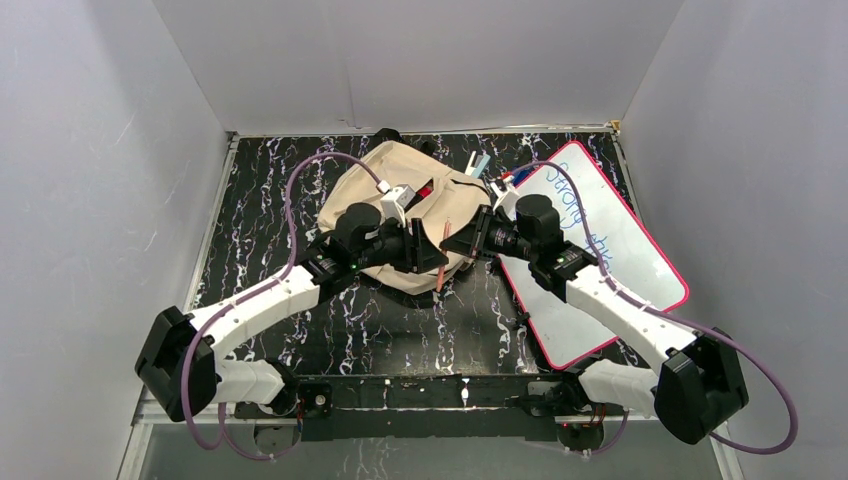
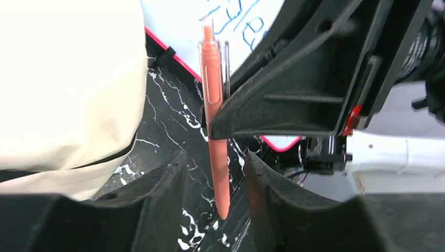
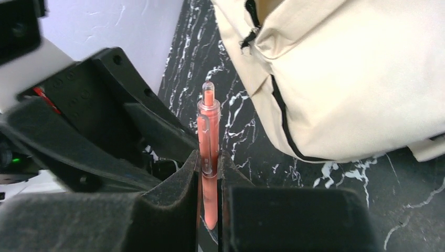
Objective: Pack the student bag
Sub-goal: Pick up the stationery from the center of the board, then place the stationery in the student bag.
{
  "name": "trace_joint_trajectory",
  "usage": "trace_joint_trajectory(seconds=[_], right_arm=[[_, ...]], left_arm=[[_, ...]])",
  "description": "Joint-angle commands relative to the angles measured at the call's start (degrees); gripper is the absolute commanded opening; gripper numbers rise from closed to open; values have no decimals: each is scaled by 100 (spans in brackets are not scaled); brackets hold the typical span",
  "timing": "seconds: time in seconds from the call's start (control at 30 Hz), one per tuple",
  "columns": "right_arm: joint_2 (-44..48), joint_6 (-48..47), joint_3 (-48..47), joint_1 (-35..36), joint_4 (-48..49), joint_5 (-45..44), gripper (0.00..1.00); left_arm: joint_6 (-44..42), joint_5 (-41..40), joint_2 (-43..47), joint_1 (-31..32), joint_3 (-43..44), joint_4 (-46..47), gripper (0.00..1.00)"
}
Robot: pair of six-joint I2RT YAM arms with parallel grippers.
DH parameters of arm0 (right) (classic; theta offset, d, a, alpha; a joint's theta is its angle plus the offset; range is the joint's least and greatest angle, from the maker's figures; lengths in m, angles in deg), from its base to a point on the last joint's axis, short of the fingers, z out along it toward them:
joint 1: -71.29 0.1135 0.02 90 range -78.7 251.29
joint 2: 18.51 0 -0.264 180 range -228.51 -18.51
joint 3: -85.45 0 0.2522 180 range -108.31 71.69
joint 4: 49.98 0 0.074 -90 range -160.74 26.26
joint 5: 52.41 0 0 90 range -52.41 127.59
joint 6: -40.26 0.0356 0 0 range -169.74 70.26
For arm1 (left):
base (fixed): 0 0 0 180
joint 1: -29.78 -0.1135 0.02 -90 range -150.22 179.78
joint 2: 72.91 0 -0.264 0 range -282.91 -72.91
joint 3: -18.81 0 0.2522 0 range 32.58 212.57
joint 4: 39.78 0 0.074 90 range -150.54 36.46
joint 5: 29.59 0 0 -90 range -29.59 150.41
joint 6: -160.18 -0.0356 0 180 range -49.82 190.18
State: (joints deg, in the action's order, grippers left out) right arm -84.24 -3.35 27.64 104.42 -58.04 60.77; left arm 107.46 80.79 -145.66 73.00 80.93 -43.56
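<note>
At the middle of the black marbled worktop [image 1: 400, 330], towards the far wall, lies the bag [image 1: 385, 195], cream with black trim. From overhead its long axis runs near to far, leaning a little left, with a black strap at the far end and its near end reaching a little past my two pincers. A dark zip line crosses its right side, and something red and black shows in a separate opening near the middle.

My right pincer [image 3: 210, 178] is clamped on a pink pen [image 3: 209, 152], both pads pressed to the barrel just below the clip. My left pincer [image 2: 215, 176] stands partly open around the lower end of the same pen [image 2: 215, 115], with a gap on each side, holding nothing.

The pen's push-button end points away from both cameras' bottom edges and its writing tip hangs down between my left fingers [image 2: 157, 194]. Overhead the pen [image 1: 444, 255] reads as a thin line running far to near over the right part of the bag. How steeply it stands I cannot tell.

Only the overhead view shows the whole bag and the whole pink-framed whiteboard [image 1: 600, 250], which lies to its right with blue writing. The left wrist view shows a corner of that whiteboard [image 2: 178, 31] behind the pen. The right wrist view shows the bag's zip corner [image 3: 252, 31] instead.
</note>
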Motion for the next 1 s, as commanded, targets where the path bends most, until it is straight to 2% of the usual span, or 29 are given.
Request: trace_joint_trajectory(seconds=[0.0,0.17,0.33,0.57,0.97], right_arm=[[280,8,-174,22,-447,-660,0],[622,74,-118,19,-1041,-1295,0],[718,153,-80,21,-1190,-1330,0],[684,306,60,23,-1157,-1076,0],[787,298,125,19,-1215,-1076,0]], left_arm=[[-569,-858,191,20,767,-1021,46],[-1418,-2425,-107,-149,1792,-2588,55],[-2575,-3779,-875,-363,2831,-3560,64],[-4084,-3889,-1843,-513,3469,-3571,66],[-5156,-4857,-2964,-510,3938,-3455,66]])
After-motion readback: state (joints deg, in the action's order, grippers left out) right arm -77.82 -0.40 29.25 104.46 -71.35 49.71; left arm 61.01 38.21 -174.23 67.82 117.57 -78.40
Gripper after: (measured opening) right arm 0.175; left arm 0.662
